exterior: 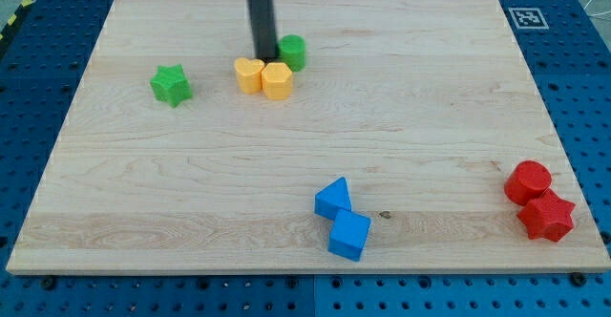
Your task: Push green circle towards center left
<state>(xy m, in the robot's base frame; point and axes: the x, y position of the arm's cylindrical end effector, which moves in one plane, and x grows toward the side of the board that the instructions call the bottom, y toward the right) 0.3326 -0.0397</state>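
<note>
The green circle (292, 52) stands near the view's top, just left of the middle. My tip (264, 57) is right beside it on its left, touching or nearly touching it. A yellow heart (249, 74) and a yellow hexagon (277, 82) sit just below the tip and the green circle. A green star (171, 85) lies further to the view's left.
A blue triangle-like block (333, 199) and a blue cube (348, 234) sit together at the bottom middle. A red cylinder (528, 181) and a red star (546, 216) sit at the right edge. The wooden board (401, 116) lies on a blue perforated table.
</note>
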